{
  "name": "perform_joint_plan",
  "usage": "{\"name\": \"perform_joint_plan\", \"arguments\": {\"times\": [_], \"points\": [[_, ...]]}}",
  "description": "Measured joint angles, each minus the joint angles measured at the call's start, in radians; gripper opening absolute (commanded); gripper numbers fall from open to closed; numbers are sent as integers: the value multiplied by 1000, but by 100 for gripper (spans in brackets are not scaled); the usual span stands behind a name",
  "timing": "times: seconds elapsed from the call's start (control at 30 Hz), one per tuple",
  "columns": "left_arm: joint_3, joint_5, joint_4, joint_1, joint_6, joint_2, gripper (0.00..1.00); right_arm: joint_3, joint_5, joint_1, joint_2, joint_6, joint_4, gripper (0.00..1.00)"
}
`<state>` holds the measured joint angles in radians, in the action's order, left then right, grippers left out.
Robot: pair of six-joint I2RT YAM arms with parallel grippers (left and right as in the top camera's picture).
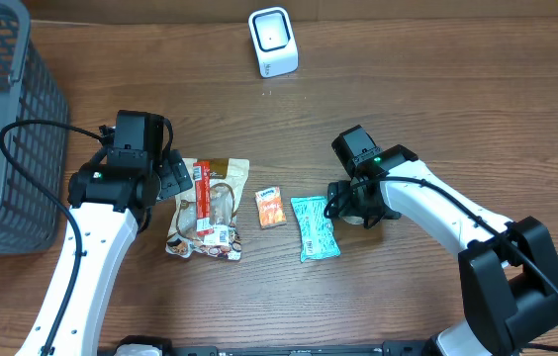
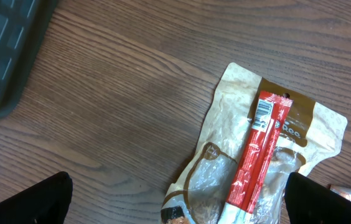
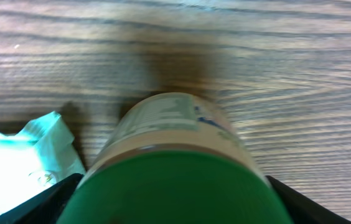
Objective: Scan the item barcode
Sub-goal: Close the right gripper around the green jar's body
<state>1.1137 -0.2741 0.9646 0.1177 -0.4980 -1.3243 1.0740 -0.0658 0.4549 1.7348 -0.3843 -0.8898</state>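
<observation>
Looks barely begun. Shows the right pincer astride a green-capped jar lying on the worktop beside the teal packet, well apart from the scanner; cannot tell whether clamped or slack. Shows the left pincer wide open, empty, above the brown pouch. Leaves lifting and presenting the barcode.

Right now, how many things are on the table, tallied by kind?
Flat packets: 4 (brown pouch, red stick pack, orange packet, teal packet)
Jars: 1 (green-lidded jar)
Scanners: 1 (white scanner)
Baskets: 1 (grey basket)
Total: 7
</observation>
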Motion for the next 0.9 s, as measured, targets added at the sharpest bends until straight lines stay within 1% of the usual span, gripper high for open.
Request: {"name": "perform_joint_plan", "arguments": {"times": [0.2,0.33,0.83,0.87,0.9], "points": [[0,0,0,0,0,0,100,0,26,0,0,48,0,87],[0,0,0,0,0,0,100,0,27,0,0,62,-1,84],[0,0,0,0,0,0,99,0,26,0,0,71,-1,79],[0,0,0,0,0,0,100,0,26,0,0,71,-1,78],[0,0,0,0,0,0,100,0,26,0,0,71,-1,74]]}}
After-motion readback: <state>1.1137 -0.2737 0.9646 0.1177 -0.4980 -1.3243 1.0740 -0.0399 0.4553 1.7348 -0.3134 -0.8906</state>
